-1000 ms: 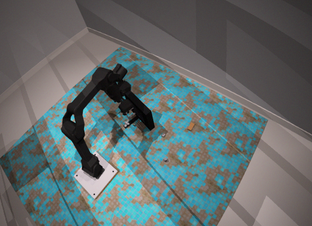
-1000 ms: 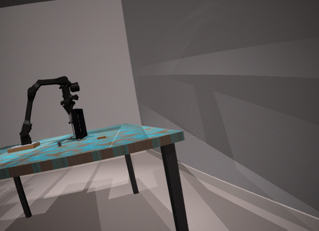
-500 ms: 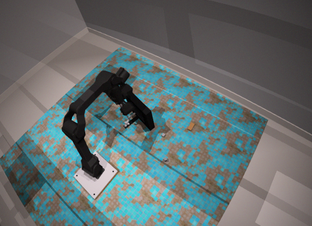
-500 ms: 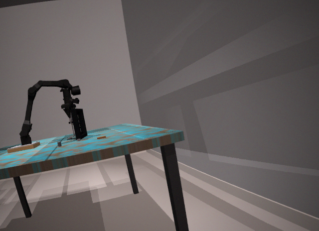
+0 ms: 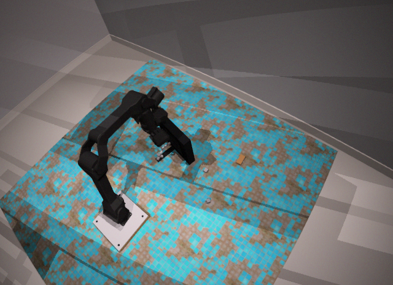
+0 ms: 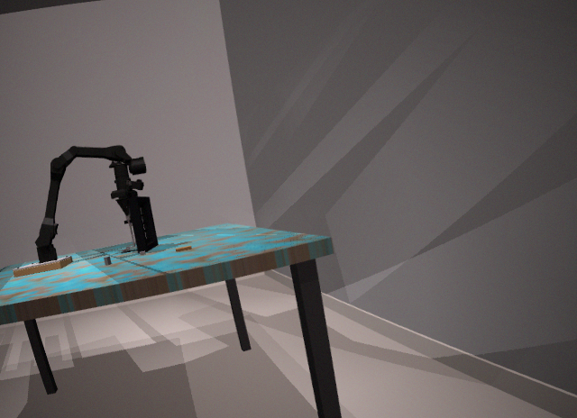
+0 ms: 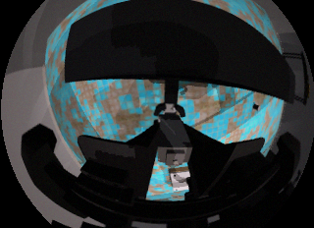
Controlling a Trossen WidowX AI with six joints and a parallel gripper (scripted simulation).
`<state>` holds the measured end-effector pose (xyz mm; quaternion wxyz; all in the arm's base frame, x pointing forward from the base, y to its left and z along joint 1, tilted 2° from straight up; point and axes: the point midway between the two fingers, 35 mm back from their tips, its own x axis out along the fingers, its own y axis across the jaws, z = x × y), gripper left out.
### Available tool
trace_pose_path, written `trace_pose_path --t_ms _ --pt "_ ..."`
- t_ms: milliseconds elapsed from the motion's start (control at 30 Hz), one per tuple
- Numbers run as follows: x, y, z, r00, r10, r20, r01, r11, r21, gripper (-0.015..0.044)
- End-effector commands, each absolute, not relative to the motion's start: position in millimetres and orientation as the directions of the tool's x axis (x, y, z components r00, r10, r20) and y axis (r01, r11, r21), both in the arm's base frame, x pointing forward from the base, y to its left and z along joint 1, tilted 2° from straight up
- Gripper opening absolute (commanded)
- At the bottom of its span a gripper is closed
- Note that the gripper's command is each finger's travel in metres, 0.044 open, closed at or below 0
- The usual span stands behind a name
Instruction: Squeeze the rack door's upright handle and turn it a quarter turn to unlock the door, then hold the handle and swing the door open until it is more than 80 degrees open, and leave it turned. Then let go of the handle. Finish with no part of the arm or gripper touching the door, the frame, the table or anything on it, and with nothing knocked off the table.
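The black rack (image 5: 182,142) (image 6: 147,225) (image 7: 172,41) stands upright on the table (image 5: 177,244) (image 6: 186,283). Its door looks flat against the frame, though the black parts are hard to tell apart. The upright handle (image 6: 131,231) (image 7: 174,135) stands off the rack's near face; in the wrist view it shows as a dark bar with a grey end. My gripper (image 5: 163,144) (image 6: 126,214) (image 7: 171,126) points down beside that face, its fingers drawn close on both sides of the handle and shut on its upper part. The exact finger contact is dark and partly hidden.
An orange block (image 5: 240,159) (image 6: 183,249) lies beyond the rack. A small pale piece (image 5: 205,169) (image 6: 142,252) lies near the rack's foot. A small grey cylinder (image 5: 208,200) (image 6: 107,260) stands farther out. The arm's white base plate (image 5: 136,226) is at the near left.
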<state>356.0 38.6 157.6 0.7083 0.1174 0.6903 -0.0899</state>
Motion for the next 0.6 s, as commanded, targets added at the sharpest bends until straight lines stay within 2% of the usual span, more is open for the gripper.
trace_pose_path --t_ms 0,267,400,567 --pt "355.7 38.8 156.5 0.029 0.037 -0.999 0.287 0.957 0.043 0.0074" --pt "355.7 38.8 156.5 0.029 0.037 -0.999 0.287 0.957 0.043 0.0021" --pt "355.7 38.8 156.5 0.029 0.037 -0.999 0.279 0.959 0.043 0.0019" --pt "355.7 38.8 156.5 0.029 0.037 -0.999 0.071 0.997 0.039 0.0019"
